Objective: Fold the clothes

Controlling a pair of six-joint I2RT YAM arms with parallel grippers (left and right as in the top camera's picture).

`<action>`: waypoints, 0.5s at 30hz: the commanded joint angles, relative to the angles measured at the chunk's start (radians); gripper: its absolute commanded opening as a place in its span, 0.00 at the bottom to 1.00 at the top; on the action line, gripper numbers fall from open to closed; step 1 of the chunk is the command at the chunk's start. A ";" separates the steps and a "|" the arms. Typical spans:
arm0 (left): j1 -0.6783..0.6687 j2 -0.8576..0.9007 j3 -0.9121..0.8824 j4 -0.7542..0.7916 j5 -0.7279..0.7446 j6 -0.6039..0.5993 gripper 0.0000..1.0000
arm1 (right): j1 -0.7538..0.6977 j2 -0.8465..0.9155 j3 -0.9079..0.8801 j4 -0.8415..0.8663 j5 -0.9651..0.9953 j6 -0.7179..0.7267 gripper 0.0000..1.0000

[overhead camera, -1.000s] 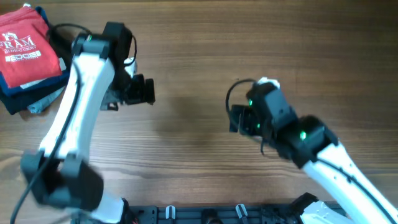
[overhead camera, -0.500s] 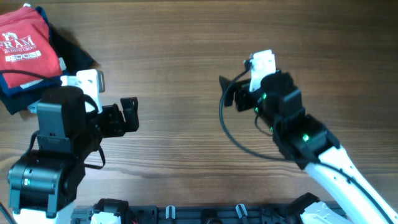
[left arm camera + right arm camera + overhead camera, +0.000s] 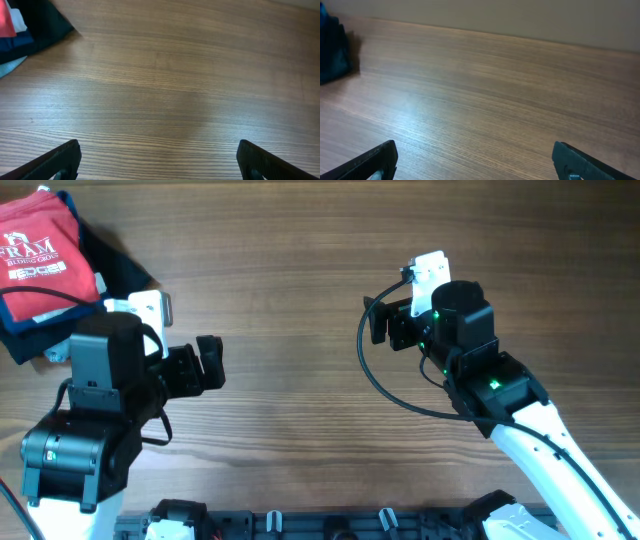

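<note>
Red T-shirt (image 3: 38,265) lies folded atop navy clothes (image 3: 112,264), far-left corner; fold looks done. Left gripper (image 3: 213,364), right gripper (image 3: 376,323) both spread wide, holding nothing, above table (image 3: 300,430).

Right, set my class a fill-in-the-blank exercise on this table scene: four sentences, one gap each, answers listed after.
1. The folded T-shirt with white lettering is ____ in colour.
2. It lies on a pile of folded clothes coloured ____.
3. The left gripper and the right gripper both stand ____, with nothing between their fingers.
4. The pile lies nearer the ____ gripper.

Missing words: red; navy; open; left.
</note>
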 commanded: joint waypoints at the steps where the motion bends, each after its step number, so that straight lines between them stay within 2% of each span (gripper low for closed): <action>1: -0.006 0.005 -0.005 0.000 -0.014 -0.010 1.00 | -0.001 0.000 0.000 0.005 -0.027 -0.018 1.00; 5: -0.006 0.005 -0.005 0.000 -0.014 -0.010 1.00 | -0.001 0.000 0.000 -0.063 -0.010 -0.029 1.00; 7: -0.006 0.005 -0.005 0.000 -0.014 -0.010 1.00 | -0.001 0.003 0.000 -0.069 0.016 -0.079 1.00; 10: -0.006 0.005 -0.005 0.000 -0.014 -0.010 1.00 | -0.001 0.002 0.000 -0.036 0.019 -0.180 1.00; 15: -0.006 0.005 -0.005 0.000 -0.014 -0.010 1.00 | -0.002 0.002 0.000 0.092 0.019 -0.205 1.00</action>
